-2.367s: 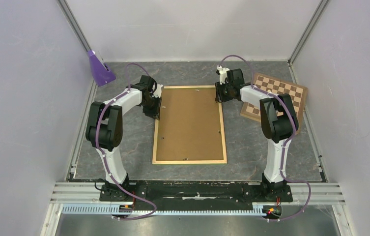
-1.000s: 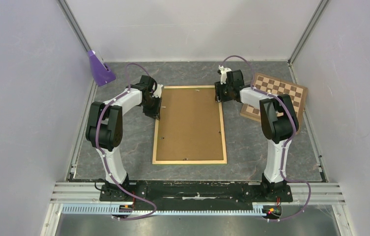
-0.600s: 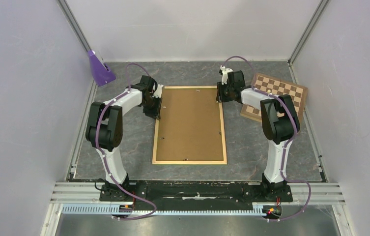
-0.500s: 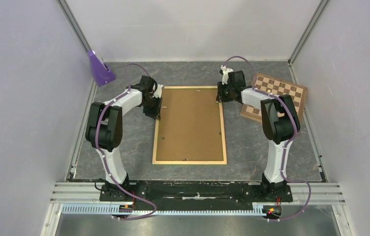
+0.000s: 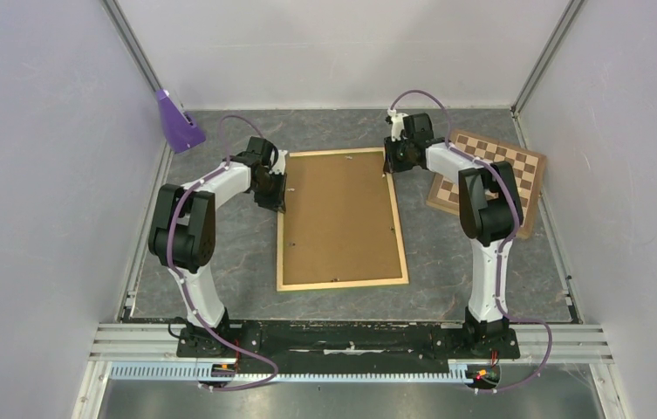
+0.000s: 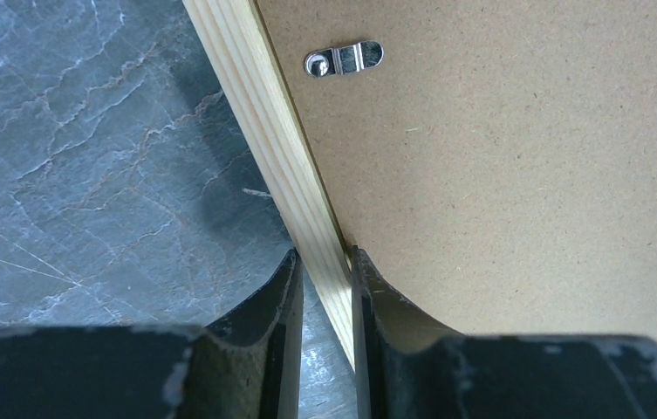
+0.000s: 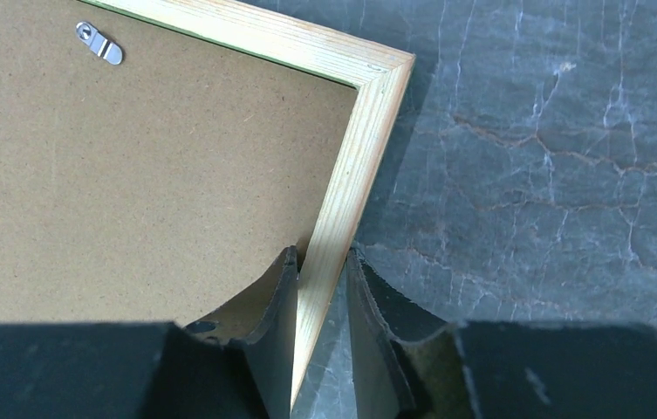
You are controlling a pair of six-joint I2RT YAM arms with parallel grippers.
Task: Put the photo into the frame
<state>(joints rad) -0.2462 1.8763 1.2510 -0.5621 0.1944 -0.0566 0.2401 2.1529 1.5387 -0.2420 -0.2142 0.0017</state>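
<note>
The frame (image 5: 343, 284) lies back up on the table, its pale wood rails around a brown hardboard panel (image 5: 338, 218). My left gripper (image 5: 277, 194) is shut on the left rail (image 6: 263, 113), one finger outside the rail and one on the panel (image 6: 499, 175); the left gripper (image 6: 325, 257) shows this up close. My right gripper (image 5: 388, 166) is shut on the right rail (image 7: 368, 131) just short of the far right corner, seen close in the right gripper (image 7: 320, 257) view. The photo is hidden.
A brown-and-cream chessboard (image 5: 495, 170) lies at the back right, partly under the right arm. A purple wedge-shaped object (image 5: 176, 122) stands at the back left by the wall. Small metal turn clips (image 6: 343, 59) (image 7: 99, 43) sit on the panel's edges.
The right gripper has closed on the right rail. The frame has since skewed slightly, its near edge shifting to the right. The left gripper keeps its hold.
</note>
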